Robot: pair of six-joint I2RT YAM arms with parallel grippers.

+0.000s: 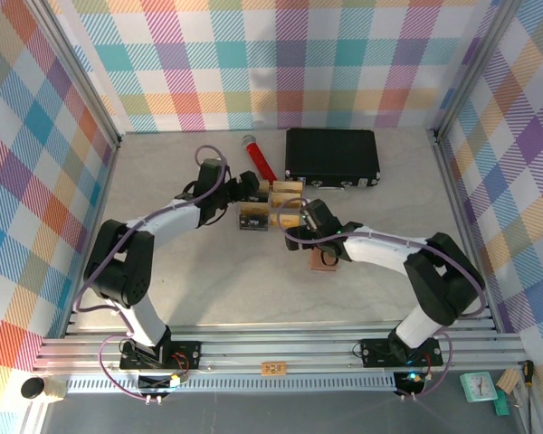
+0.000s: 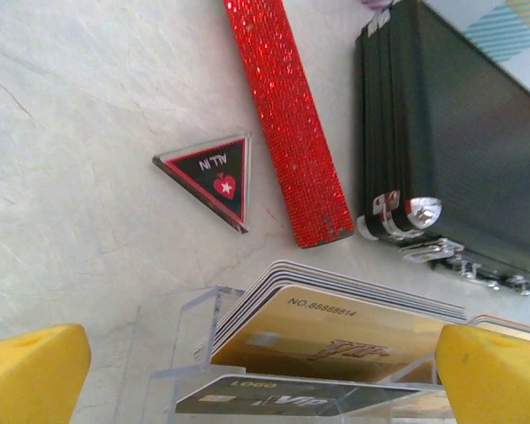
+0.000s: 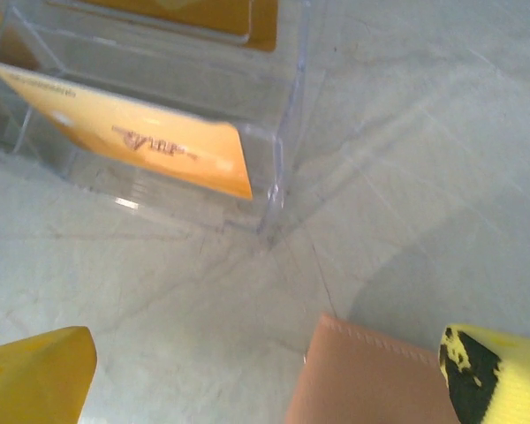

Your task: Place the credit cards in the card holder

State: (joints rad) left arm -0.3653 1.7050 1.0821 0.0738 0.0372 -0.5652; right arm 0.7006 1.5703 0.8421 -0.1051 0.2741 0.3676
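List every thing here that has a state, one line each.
Left tool, open, empty.
Right tool, open, empty.
Case, shut.
Tray, upright, loaded.
Cards, stacked in the tray.
Card holder, flat on the table, outside the tray.
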